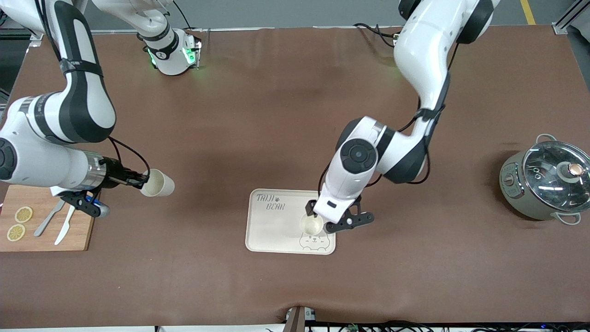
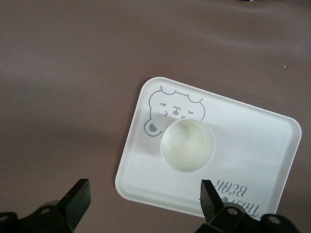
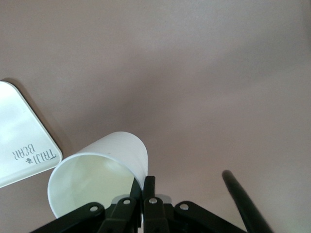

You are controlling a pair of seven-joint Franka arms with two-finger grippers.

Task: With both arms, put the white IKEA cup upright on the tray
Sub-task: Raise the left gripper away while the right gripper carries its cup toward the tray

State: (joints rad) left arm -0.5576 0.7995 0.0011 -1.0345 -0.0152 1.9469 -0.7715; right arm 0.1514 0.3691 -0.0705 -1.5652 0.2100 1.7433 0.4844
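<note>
a brown-covered table (image 1: 258, 115) fills the scene under soft, even light; grey floor (image 1: 295, 11) with a yellow line (image 1: 528, 11) shows at its upper edge.

- The tray (image 1: 272, 226) is cream, rectangular with rounded corners and a raised rim, and lies flat on the brown tabletop (image 1: 286, 115), toward the front camera's edge. Grey "TAIJI BEAR" lettering sits in one corner, a bear-face drawing near another.
- One white cup (image 1: 311, 225) stands upright on the tray, mouth up, just above the bear face and partly covering it in the left wrist view (image 2: 187, 145).
- A second white cup (image 1: 157, 183) lies on its side in the air over bare tabletop toward the right arm's end, well apart from the tray, its rim pinched by the right claw (image 1: 140, 179).
</note>
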